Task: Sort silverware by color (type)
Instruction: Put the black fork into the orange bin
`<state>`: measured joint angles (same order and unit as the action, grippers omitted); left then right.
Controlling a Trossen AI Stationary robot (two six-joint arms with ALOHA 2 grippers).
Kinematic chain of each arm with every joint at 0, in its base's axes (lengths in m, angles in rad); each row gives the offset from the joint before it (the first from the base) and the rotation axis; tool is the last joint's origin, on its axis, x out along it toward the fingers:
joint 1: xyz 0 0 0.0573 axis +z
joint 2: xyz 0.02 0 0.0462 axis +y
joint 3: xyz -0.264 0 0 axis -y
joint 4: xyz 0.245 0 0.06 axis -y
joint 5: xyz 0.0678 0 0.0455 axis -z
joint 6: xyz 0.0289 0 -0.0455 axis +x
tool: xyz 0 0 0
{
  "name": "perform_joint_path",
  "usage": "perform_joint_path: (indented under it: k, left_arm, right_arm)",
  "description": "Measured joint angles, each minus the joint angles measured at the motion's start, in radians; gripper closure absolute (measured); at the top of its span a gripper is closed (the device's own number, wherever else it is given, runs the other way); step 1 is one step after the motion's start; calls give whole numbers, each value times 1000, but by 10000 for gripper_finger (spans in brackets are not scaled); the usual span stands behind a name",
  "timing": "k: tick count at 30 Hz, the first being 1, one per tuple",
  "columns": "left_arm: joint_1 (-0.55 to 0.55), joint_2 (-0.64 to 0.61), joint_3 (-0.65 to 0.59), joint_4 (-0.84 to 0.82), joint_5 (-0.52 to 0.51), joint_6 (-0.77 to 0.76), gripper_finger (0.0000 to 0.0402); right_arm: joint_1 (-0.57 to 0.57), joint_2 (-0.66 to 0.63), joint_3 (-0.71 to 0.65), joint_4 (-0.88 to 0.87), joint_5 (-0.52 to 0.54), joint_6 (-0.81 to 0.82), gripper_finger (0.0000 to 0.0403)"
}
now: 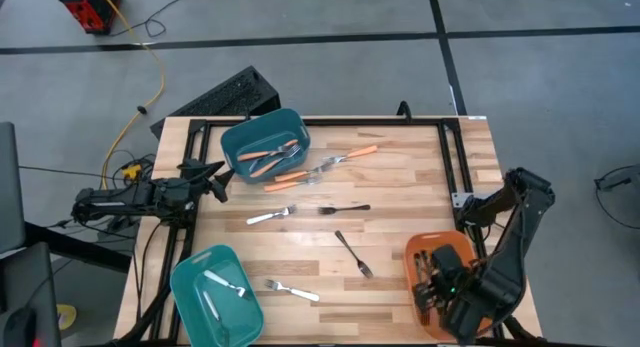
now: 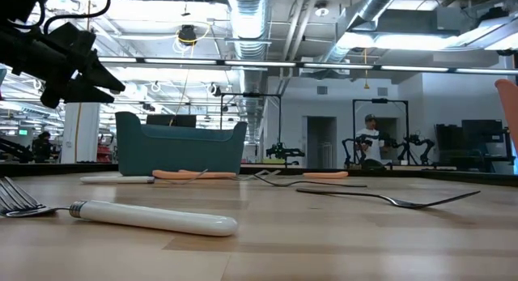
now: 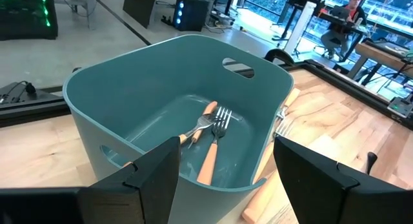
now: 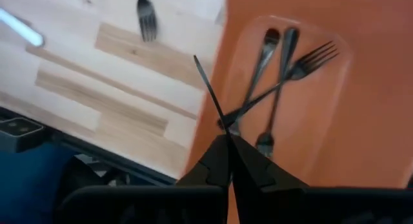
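My right gripper (image 1: 437,279) hangs over the orange bin (image 1: 418,249) at the table's near right, shut on a thin black fork (image 4: 208,91). Three more black forks (image 4: 277,69) lie crossed on the bin's floor. My left gripper (image 3: 226,146) waits open at the table's left edge, facing the far teal bin (image 1: 265,142), which holds orange-handled forks (image 3: 210,150). On the table lie loose forks: orange-handled (image 1: 355,154), white (image 1: 272,216) and black (image 1: 353,253). My right gripper pinches the black fork between its two fingertips (image 4: 219,153), coming from above and pointing down. The fingers hide the part they hold. A thin stretch of the fork (image 4: 213,108) sticks out past the tips, slanted and clear of the bin's floor.
A second teal bin (image 1: 215,297) with white forks stands at the near left. More loose forks lie near it (image 1: 292,290), at mid-table (image 1: 345,208) and beside the far teal bin (image 1: 290,177). Black rails (image 1: 447,152) frame the table's far and right sides.
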<state>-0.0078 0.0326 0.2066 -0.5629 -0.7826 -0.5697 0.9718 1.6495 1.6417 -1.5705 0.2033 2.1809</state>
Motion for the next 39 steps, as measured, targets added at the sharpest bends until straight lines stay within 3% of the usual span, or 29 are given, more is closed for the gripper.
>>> perform_joint_path:
  k: [15,28,39]
  left_arm:
    - [0,0,0,0,-14,8,167]
    - [0,0,0,1,-18,10,167]
    - [0,0,0,2,-21,24,167]
  right_arm:
    - [-13,-229,-331,97,-21,10,378]
    - [-48,-239,-596,372,8,2,376]
    - [-65,-239,-704,491,8,-6,376]
